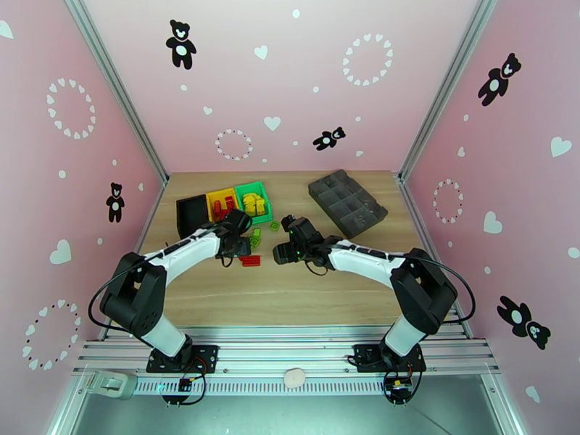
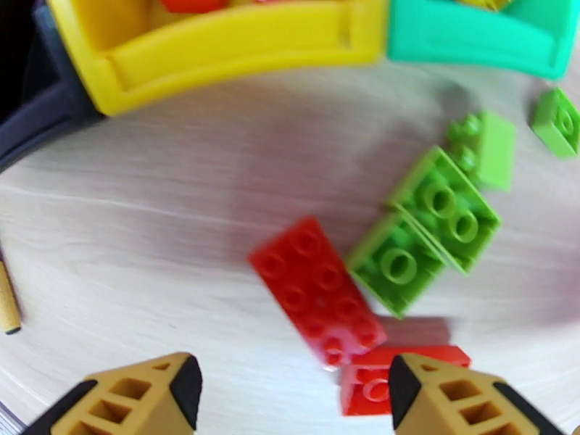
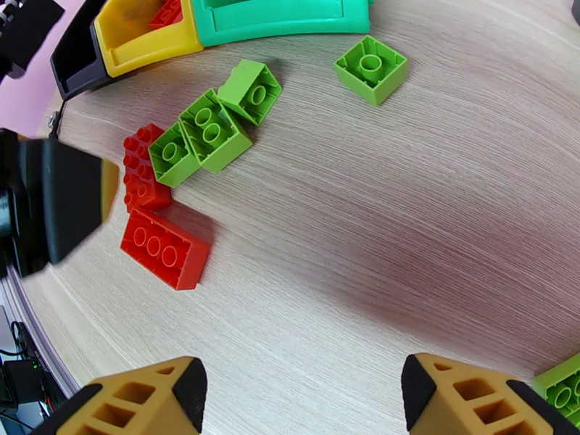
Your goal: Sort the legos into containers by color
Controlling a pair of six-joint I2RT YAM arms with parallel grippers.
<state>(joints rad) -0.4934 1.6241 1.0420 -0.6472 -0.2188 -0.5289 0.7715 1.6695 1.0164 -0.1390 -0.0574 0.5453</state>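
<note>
Three containers stand in a row at the back left: black, yellow with red legos in it, and green with yellow legos in it. Just in front of them, loose legos lie on the wood: two red bricks and several green ones. My left gripper is open and empty, hovering over the red bricks. The right gripper is open too, above bare wood to their right, with one green brick beside its right finger.
A dark grey compartment tray sits at the back right. Pink walls close the table on three sides. The left gripper's body stands close to the red bricks in the right wrist view.
</note>
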